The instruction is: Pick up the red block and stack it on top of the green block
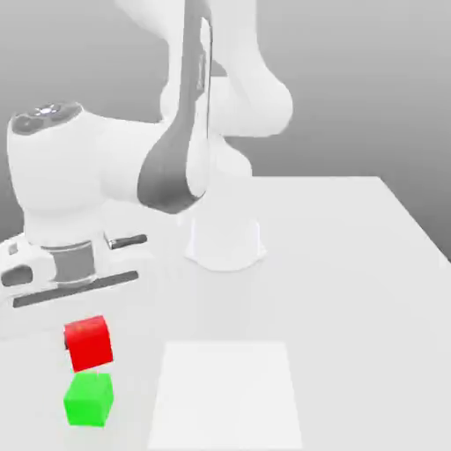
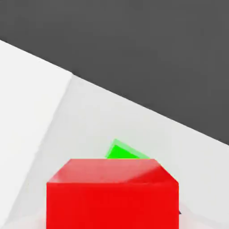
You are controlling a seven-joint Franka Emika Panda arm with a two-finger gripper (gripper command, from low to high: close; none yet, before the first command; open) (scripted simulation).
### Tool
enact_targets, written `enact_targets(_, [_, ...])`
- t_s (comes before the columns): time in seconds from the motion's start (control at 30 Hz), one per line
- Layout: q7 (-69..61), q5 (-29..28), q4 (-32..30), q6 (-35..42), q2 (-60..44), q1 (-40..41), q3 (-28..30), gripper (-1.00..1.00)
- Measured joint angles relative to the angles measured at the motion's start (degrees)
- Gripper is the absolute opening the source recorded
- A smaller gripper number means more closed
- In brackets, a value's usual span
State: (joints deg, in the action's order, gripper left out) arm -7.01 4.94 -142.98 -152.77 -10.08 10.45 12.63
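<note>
one pincer [image 1: 88, 321] grips red block [image 1: 91, 343]

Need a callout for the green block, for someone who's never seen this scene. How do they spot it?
Find the white square panel on the pale table. Just off its side toward the exterior view's left sits a small, plain, bright green block. Its neighbour, the red block, is tilted and held by the claw; yours is the green one.
</note>
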Motion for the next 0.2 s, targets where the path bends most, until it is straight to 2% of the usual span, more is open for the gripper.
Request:
enact_targets(0.07, [-1.6, 1.9, 0.2, -3.4, -3.8, 1.0, -1.2, -1.00])
enact_targets(0.1, [-2.1, 2.6, 0.3, -4.7, -5.2, 1.4, -1.7, 1.00])
enact_targets(0.2, [-2.1, 2.6, 0.3, -4.7, -5.2, 1.4, -1.7, 1.00])
